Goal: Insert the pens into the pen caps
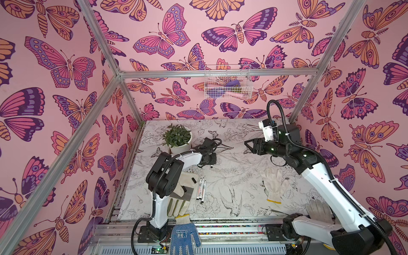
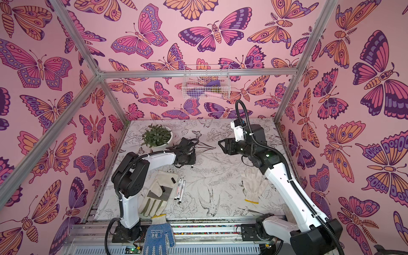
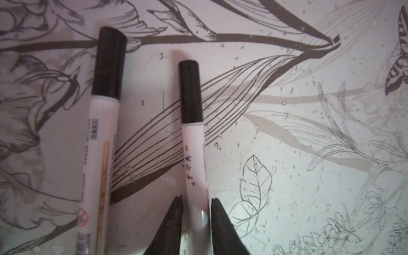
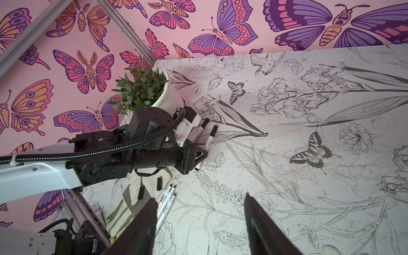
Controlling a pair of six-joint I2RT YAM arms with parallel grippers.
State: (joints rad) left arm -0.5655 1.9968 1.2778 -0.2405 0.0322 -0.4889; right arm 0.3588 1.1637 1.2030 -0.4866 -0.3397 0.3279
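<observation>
**White pens: three bare, two capped**

Front rail: blue dotted glove (image 1: 184,235) lies across it. Behind it, leather glove (image 1: 176,206) lies flat with two loose pen caps (image 1: 193,180) on top. Just beside that glove, three uncapped pens (image 1: 201,189) lie side by side on the table (image 1: 231,176), long axes near-to-far, dark tips at the far ends. White knit glove (image 1: 273,185) is well apart, on the right.

Farther in, two capped pens (image 3: 102,123) lie roughly parallel, caps at the far ends. Left gripper (image 3: 196,198) straddles one barrel. Its fingers sit right at the sides, and it cannot be told whether they pinch it or stand clear. Right gripper (image 4: 199,196) hangs above the table, jaws spread, nothing between them.

Far left: white pot (image 1: 182,149) holds a green plant (image 1: 176,135). Back wall: wire basket (image 1: 227,65) holds purple, pink and green items, not identifiable.
</observation>
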